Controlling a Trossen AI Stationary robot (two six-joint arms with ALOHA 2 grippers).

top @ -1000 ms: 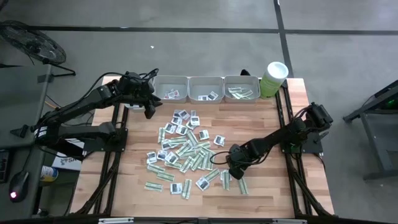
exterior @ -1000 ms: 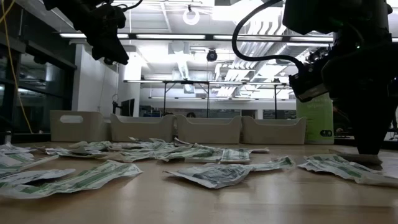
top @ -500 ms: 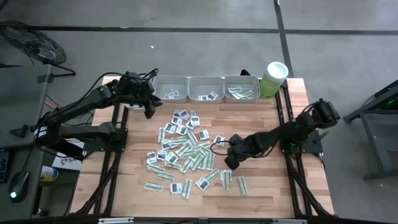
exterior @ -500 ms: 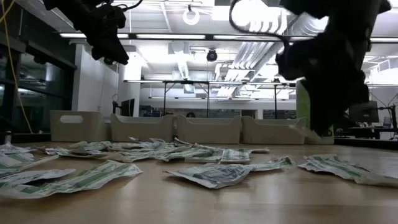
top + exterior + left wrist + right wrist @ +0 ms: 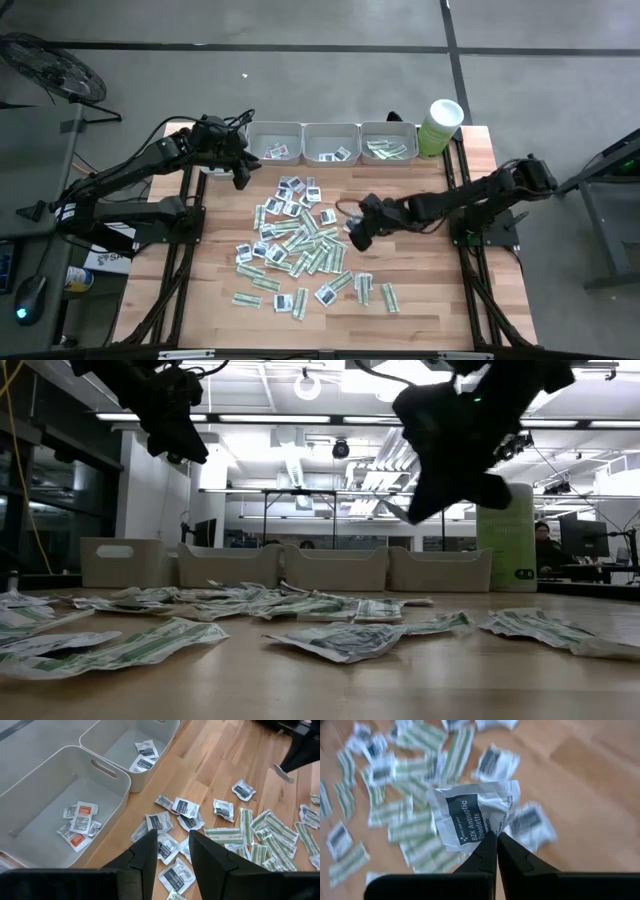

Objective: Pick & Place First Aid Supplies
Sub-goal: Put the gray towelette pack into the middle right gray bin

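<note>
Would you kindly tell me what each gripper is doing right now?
Left gripper: open, empty, above the table near the trays.
Right gripper: shut on a white sachet, lifted over the pile.

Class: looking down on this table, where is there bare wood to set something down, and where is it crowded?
Bare wood: the right side, between the sachet pile and the table's right edge, and the near-left corner. Crowded: the middle, and the back row of trays.

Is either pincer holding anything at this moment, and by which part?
The right pincer is shut on a white antiseptic towelette sachet, pinching its bottom edge, lifted above the table. The left pincer holds nothing, open near the trays.
</note>
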